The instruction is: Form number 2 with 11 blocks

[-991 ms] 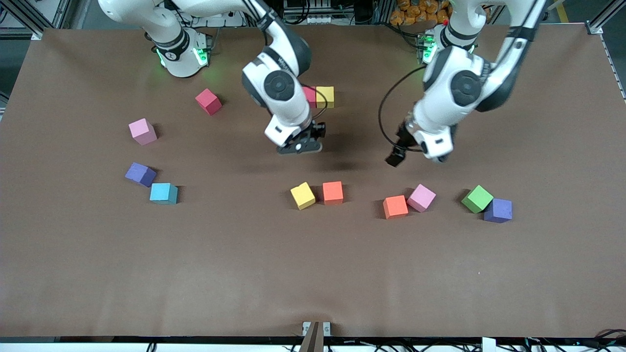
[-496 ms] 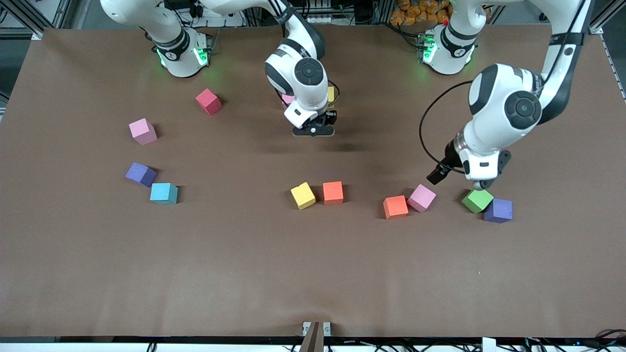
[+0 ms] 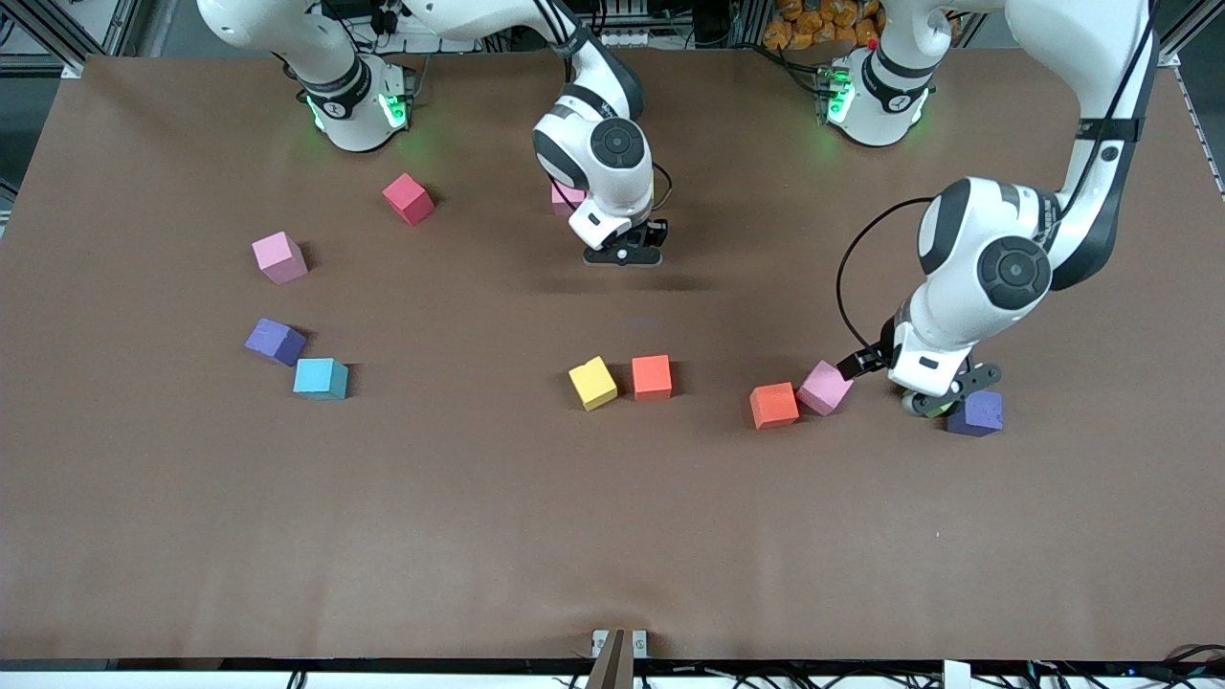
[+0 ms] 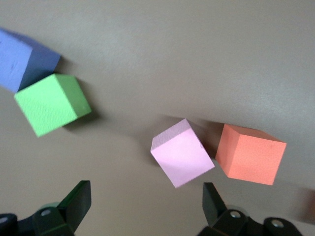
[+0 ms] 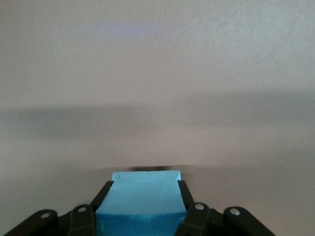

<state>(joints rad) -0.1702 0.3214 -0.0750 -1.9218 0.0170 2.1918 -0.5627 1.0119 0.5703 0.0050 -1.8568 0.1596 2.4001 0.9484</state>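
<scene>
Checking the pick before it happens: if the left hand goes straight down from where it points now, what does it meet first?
Probably the pink foam cube. The open left hand hangs close to it in the front view, and the wrist view shows the cube off toward one finger, so a finger might land on it rather than straddle it.

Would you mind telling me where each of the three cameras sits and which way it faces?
Front view: high across the table, facing both arms; right gripper, left gripper.
Left wrist view: on the left wrist, looking down past open fingers at green block, pink block, orange block.
Right wrist view: on the right wrist; fingers shut on light blue block.
Shared: front and left wrist views both show pink block and orange block.
</scene>
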